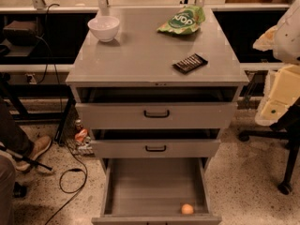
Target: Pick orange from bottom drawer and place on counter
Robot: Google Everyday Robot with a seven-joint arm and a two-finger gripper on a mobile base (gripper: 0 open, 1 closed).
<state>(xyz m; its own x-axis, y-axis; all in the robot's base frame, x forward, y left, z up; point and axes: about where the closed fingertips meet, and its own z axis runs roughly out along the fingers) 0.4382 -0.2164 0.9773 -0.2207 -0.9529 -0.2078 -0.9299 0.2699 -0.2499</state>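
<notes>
The orange [187,209] lies in the bottom drawer [150,186], at its front right, close to the front wall. The drawer is pulled fully out and its grey tray holds nothing else. The counter [140,55] is the grey cabinet top above it. My gripper [275,100] shows as pale cream and white parts at the right edge, level with the counter's front right corner. It is to the right of the cabinet, well above the orange, and touches nothing.
On the counter stand a white bowl [103,28] back left, a green snack bag [183,20] at the back and a dark bar [190,63] front right. The two upper drawers [156,114] are slightly open. A chair base [285,182] stands right; a person's shoe [37,146] and cables [70,182] lie left.
</notes>
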